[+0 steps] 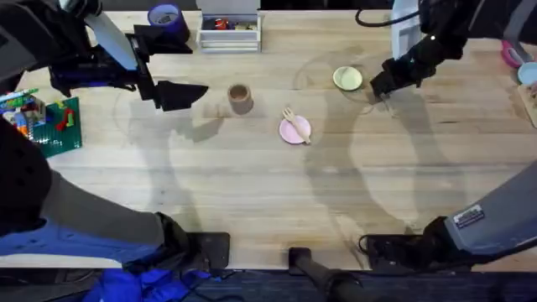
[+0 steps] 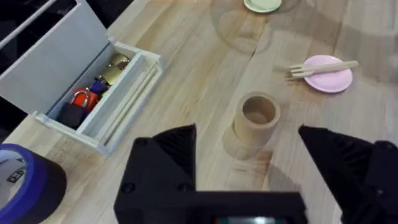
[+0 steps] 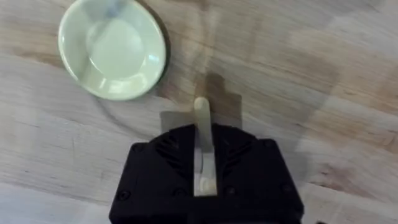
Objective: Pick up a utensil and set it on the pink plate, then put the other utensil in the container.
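- The table [image 1: 252,193] carried a white tray [image 1: 229,32] and a roll of blue tape [image 1: 165,17] along its far edge.
- The left gripper [image 1: 180,94] hung near the brown cup [image 1: 241,98], jaws wide, empty.
- The right gripper [image 1: 382,86] was clamped on the spoon [image 3: 203,140], beside the yellow-green plate [image 1: 347,79].
- The pink plate [image 1: 294,129] bore the fork [image 1: 295,123] across it.

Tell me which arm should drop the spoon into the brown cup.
Right. Its pincer is shut on the spoon beside the green plate. The fork lies on the pink plate. The left pincer is open, empty, near the cup.
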